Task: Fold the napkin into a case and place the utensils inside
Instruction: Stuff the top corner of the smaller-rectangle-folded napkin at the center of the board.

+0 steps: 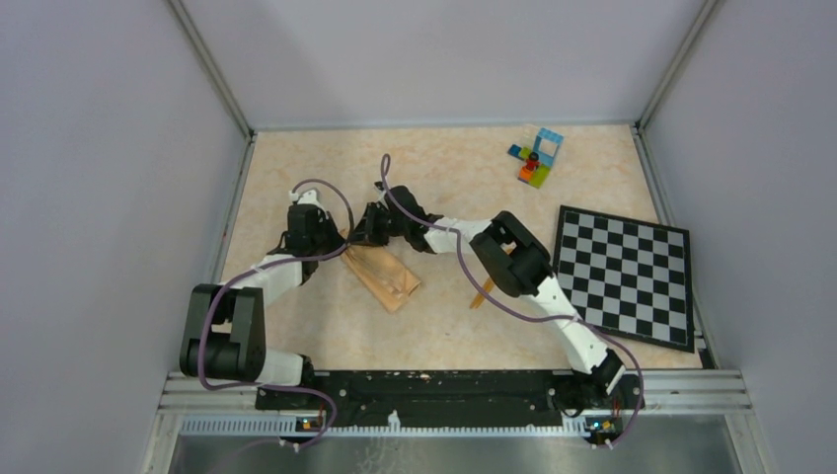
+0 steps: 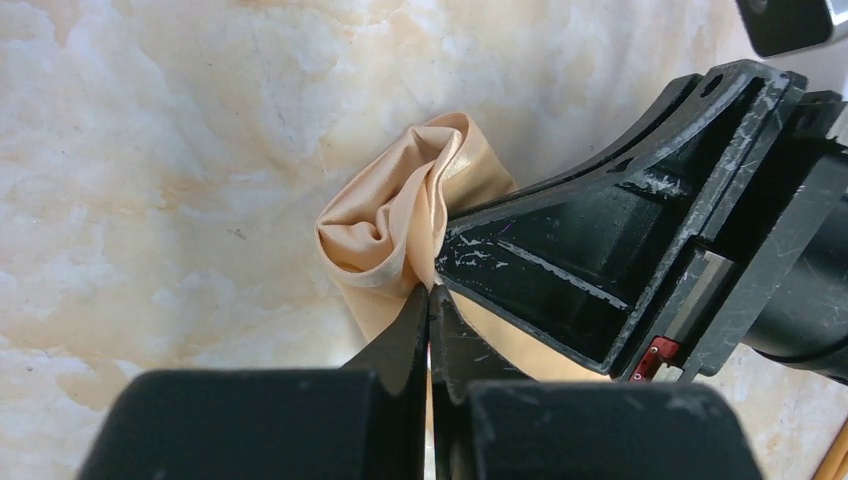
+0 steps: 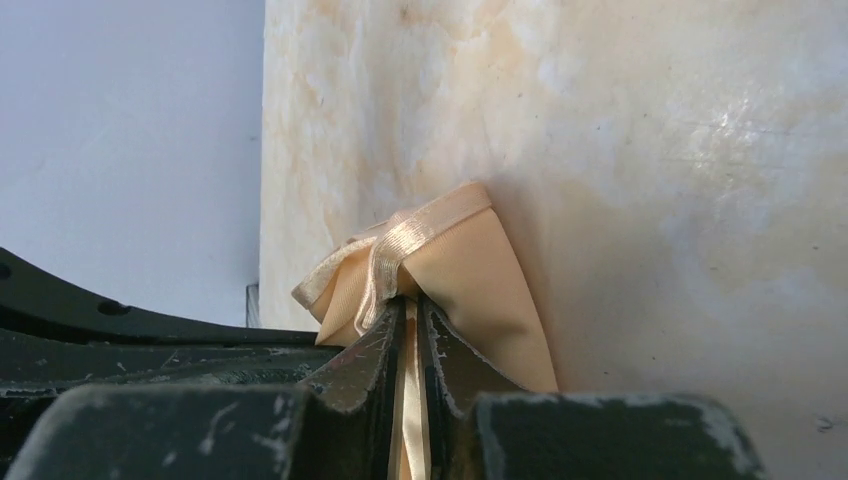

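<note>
The peach-tan napkin lies folded into a narrow strip in the left half of the table, running from upper left to lower right. Both grippers meet at its upper-left end. My left gripper is shut on a bunched corner of the napkin, pinched at the fingertips. My right gripper is shut on the hemmed edge of the same end, with cloth between its jaws. Two thin orange utensils poke out from under the right arm; their shape is hidden. They also show in the left wrist view.
A black-and-white checkered board lies at the right. Multicoloured toy bricks sit at the back right. Grey walls and metal rails bound the table. The right gripper's black body crowds the left wrist view.
</note>
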Motion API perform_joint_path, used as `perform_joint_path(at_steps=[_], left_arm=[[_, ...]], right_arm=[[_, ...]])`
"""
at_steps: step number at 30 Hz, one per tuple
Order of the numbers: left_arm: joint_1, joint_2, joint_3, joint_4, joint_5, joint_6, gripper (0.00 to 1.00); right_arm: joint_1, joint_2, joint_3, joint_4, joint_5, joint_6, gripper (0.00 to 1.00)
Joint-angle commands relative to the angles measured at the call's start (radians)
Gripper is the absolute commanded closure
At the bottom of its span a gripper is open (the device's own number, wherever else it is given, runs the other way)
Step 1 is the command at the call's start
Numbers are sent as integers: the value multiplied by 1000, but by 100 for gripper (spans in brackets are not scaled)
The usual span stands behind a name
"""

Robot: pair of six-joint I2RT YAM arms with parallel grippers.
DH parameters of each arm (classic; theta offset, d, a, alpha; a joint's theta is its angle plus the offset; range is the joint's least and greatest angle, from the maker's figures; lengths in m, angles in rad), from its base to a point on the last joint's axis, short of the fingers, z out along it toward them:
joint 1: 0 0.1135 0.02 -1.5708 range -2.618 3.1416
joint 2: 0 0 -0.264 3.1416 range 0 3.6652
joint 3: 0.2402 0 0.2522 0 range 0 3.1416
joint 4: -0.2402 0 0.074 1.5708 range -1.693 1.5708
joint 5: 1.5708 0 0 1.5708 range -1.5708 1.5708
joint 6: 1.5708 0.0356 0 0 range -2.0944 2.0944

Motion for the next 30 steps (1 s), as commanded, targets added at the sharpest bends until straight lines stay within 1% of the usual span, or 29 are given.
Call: perform_joint_path(at_steps=[1,5,7,10,11,13,15,17,19,20,24,27,30], left_arm=[[-8,-27,19,2,26,-1,100],[-8,-43,15,5,-6,7,100],[-8,-51,17,2,-6,9,100],[-8,-64,18,4,-23,9,97],[-8,-59,22,4,-33,10,97],[-4,-34,46,-25,-54,9,97],[-3,-14,64,-56,-59,13,98],[-2,-22,50,-47,-70,17,99],[-1,-37,29,-31,-69,20,99],[-1,-44,23,-28,-65,20,100],[0,-55,8,-23,-56,26,100],[0,-61,-6,-9,-34,24,100],[0,-63,-7,-9,-25,25,100]], right_arm=[[34,-28,2,-8,118,8,91],[38,-13,18,-58,98,-33,90],[41,-3,51,-115,106,-52,90],[55,-7,117,-248,127,-91,89],[63,-20,96,-232,107,-94,88],[66,-78,-14,-125,50,-63,86],[61,-146,-122,-18,29,-46,82],[45,-173,-158,31,7,-50,79],[23,-174,-160,56,-41,-49,80],[14,-173,-162,68,-57,-50,80],[-18,-169,-179,143,-113,-32,89],[-20,-157,-157,137,-120,-37,99],[-20,-134,-130,130,-122,-34,100]])
